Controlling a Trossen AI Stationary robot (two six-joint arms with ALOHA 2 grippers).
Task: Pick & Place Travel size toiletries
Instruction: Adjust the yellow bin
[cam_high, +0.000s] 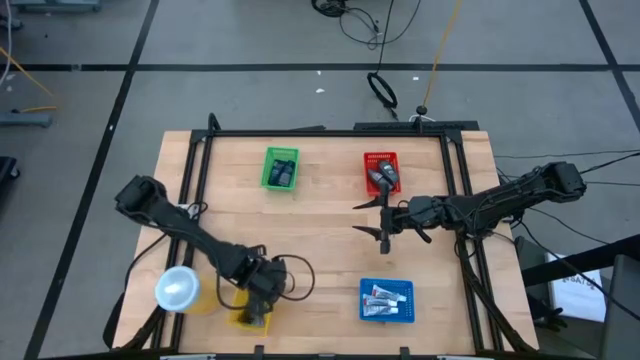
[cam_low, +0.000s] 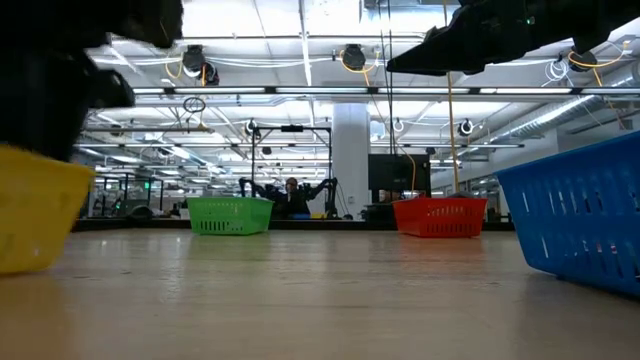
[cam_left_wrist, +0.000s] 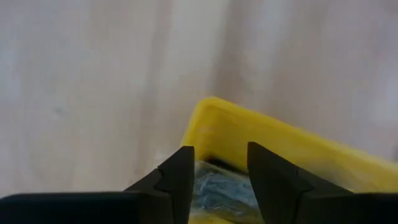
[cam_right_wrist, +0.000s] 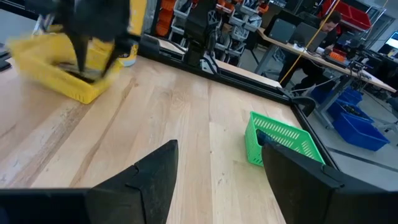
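Reaching into yellow basket (cam_left_wrist: 280, 146): left gripper (cam_left_wrist: 221, 168) open over a toiletry (cam_left_wrist: 217, 190). Next: descend, close. Right gripper (cam_high: 383, 218) open, idle mid-table.

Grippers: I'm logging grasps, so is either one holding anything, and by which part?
Nothing is held. The left gripper is open over the yellow basket; the right gripper is open above the table.

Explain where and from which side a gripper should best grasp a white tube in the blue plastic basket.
Probably from straight above, closing across the middle of one small white tube. The tubes lie flat, close together, inside the blue plastic basket, whose walls block any sideways approach. The open right gripper is nearest.
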